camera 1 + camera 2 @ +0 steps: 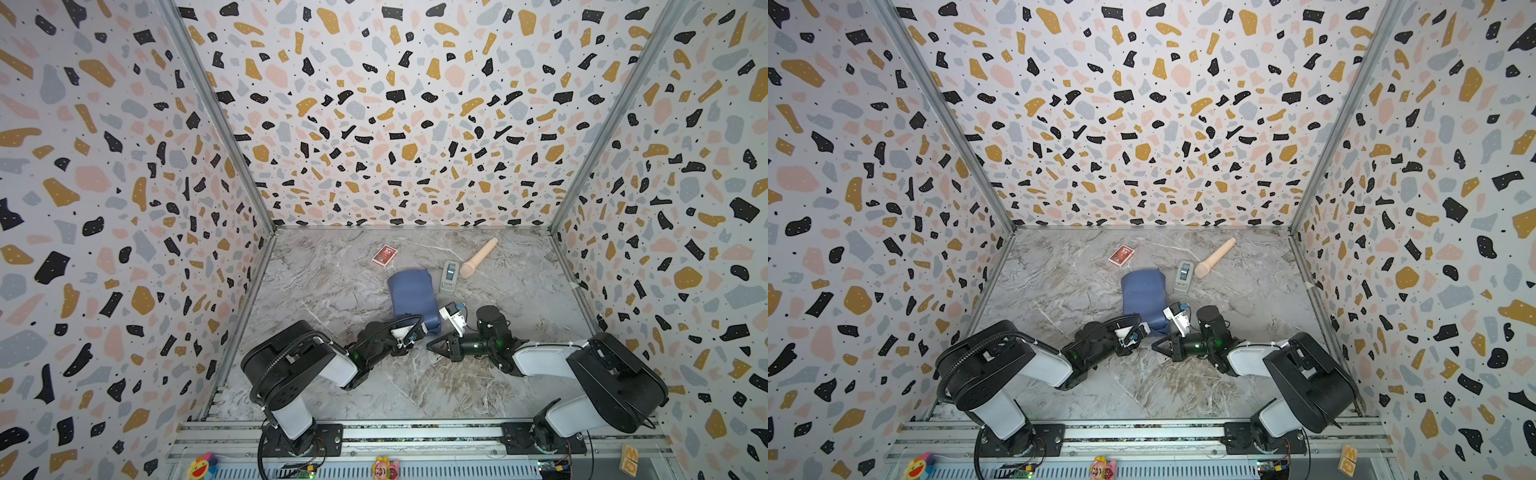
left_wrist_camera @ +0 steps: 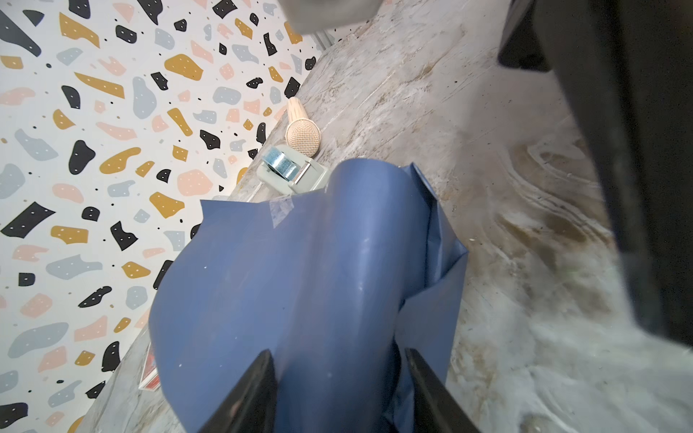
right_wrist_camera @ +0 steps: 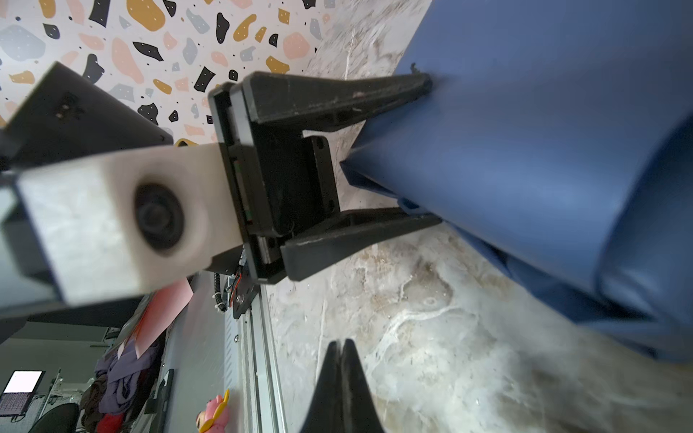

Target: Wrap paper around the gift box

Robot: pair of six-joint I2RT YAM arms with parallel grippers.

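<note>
Dull blue paper [image 1: 411, 297] bulges, creased and taped.

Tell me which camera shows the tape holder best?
The left wrist view: the tape holder is close, with its shiny roll plain to see. In both top views it is small and grey, beside the microphone. The right wrist view misses it.

Bright, even light fills both top views; shadows on the desk [image 1: 415, 386] are soft. The walls [image 1: 104, 166] bend near the edges. Close parts in the wrist views look blurry.
</note>
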